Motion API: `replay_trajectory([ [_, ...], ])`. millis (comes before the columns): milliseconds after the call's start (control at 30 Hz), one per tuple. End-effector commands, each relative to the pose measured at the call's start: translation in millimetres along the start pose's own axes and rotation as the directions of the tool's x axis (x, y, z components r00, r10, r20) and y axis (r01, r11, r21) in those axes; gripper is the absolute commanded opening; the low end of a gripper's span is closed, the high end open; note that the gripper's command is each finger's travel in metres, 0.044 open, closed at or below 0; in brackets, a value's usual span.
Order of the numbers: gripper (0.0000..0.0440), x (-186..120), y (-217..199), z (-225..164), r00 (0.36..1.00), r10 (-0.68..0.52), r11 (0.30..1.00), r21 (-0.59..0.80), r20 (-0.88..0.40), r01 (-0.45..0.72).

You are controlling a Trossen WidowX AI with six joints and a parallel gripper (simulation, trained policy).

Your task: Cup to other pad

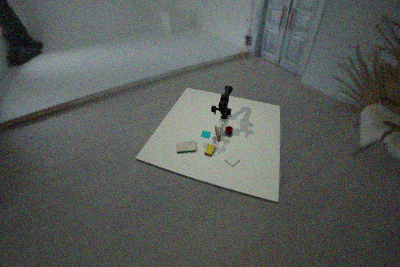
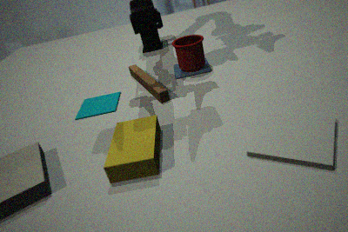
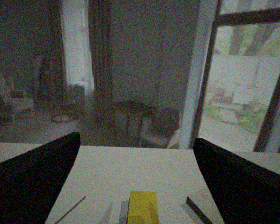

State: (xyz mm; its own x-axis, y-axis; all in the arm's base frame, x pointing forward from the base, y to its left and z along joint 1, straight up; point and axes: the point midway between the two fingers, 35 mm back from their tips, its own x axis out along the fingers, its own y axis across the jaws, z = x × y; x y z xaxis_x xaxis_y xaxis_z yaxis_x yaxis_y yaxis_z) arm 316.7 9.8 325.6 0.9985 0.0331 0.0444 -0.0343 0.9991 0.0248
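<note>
Exterior: red cup (image 2: 190, 54) on blue-gray pad (image 2: 179, 72); wrist alone: gripper (image 3: 138, 141) fingers spread wide.

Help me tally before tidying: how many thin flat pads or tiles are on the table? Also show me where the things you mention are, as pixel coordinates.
3. A teal pad (image 1: 205, 134) (image 2: 99, 105); a blue-grey pad (image 2: 205, 68) under the red cup (image 1: 229, 130) (image 2: 190, 54); and an off-white tile (image 1: 232, 161) (image 2: 296, 145), at right in the exterior view. Another pale one could blend in unseen.

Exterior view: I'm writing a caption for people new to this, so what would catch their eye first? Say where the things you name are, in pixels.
The red cup (image 1: 229, 131) (image 2: 190, 55), upright on a blue-grey pad (image 2: 179, 73) near the arm's foot, probably draws the eye first. Next comes the bright yellow block (image 1: 210, 150) (image 2: 134, 145) (image 3: 143, 206), large in the foreground. A flat cyan square (image 1: 206, 134) (image 2: 98, 105) lies beyond it, left of the wooden bar (image 1: 217, 133) (image 2: 149, 83) in that picture.
</note>
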Motion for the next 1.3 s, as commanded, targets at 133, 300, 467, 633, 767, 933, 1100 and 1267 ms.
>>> replay_trajectory([
  [133,0.0269,-1.6,3.8,2.1,1.000,0.016,1.000,0.003,-0.015,-0.016],
  [300,0.0138,-2.5,7.8,2.4,0.999,0.030,0.999,0.015,-0.045,-0.030],
  [467,0.0078,-2.4,12.8,1.6,0.995,0.047,0.998,0.047,-0.091,-0.042],
  [633,0.0090,-1.8,19.9,2.4,0.988,0.071,0.994,0.098,-0.139,-0.057],
  [767,0.0099,-1.3,25.7,2.9,0.979,0.090,0.988,0.144,-0.182,-0.064],
  [933,0.0106,-0.5,33.2,3.2,0.965,0.113,0.977,0.204,-0.236,-0.065],
  [1100,0.0111,-0.1,40.7,3.1,0.947,0.135,0.962,0.266,-0.292,-0.055],
  [1267,0.0117,-0.2,48.1,2.6,0.924,0.156,0.944,0.328,-0.349,-0.035],
])
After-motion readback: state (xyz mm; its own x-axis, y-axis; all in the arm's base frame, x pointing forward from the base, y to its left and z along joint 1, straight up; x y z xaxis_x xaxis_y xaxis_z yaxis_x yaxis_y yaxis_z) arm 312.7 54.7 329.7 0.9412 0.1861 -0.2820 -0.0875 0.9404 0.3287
